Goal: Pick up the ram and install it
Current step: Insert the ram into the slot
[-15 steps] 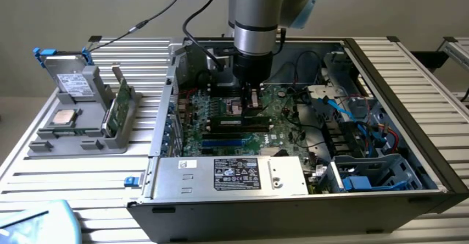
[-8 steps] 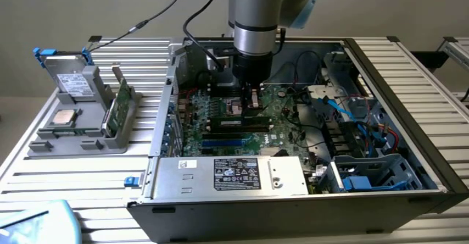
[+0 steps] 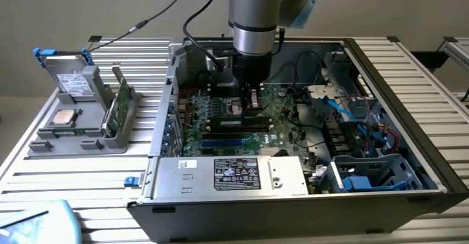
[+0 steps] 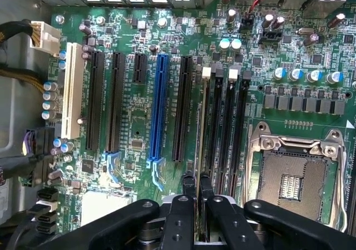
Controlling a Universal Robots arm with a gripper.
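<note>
Table (image 3: 73,172): ribbed aluminium slats, matte silver. On it lies the tower case (image 3: 293,222), on its side and open, dark sheet steel with a black rim. Arm (image 3: 253,35): grey metal cylinder with blue caps, standing vertical over the far part of the case. Power supply (image 3: 227,172): bare steel box with a black label, along the near wall.

Grey plastic holder (image 3: 73,142) sits on the table at the exterior view's left, beside the case. It carries a grey drive (image 3: 70,82) with blue clips, a square silver processor chip (image 3: 65,117) and a green board (image 3: 121,109) standing on edge.

Motherboard (image 4: 133,111): glossy green, dense with small parts. Expansion slots run in a row: one white slot (image 4: 69,89), several black, one blue slot (image 4: 158,105). Black memory slots (image 4: 228,128) with white end clips run parallel to them, next to the processor socket (image 4: 289,172), a shiny metal frame.

Gripper (image 4: 197,179): black bolted fingers pinching the ram (image 4: 201,128). Ram is edge-on in the wrist view, a long, thin, pale sliver lined up along the memory slot nearest the expansion slots. Can't tell if it touches the slot or hangs just above.
</note>
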